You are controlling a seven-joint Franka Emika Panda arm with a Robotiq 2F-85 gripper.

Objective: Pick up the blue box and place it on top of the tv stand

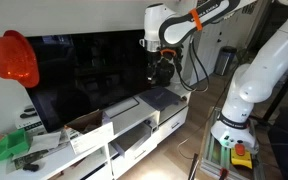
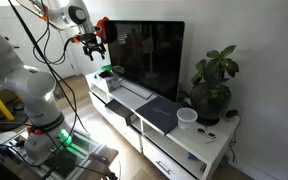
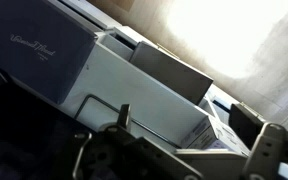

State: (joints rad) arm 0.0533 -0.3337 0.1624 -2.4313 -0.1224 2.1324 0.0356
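The blue box [image 1: 162, 97] is a shallow dark slate-blue bin that lies on the flat top of the long white tv stand [image 1: 144, 128], in front of the TV's end. It shows in both exterior views [image 2: 156, 112], and so does the stand [image 2: 174, 150]. My gripper [image 1: 162, 72] hangs high in the air in front of the TV, apart from the box, also seen in an exterior view [image 2: 92, 47]. In the wrist view the gripper [image 3: 196, 135] is open with nothing between its fingers; a white carton [image 3: 134, 95] lies below it. The blue box is clearly in the wrist view.
A big black TV [image 2: 149, 60] stands on the stand. A white cup [image 2: 187, 118] and a potted plant [image 2: 212, 85] are at one end. A brown cardboard box [image 1: 84, 122], green items [image 1: 12, 145] and a red hat [image 1: 14, 58] are at the other.
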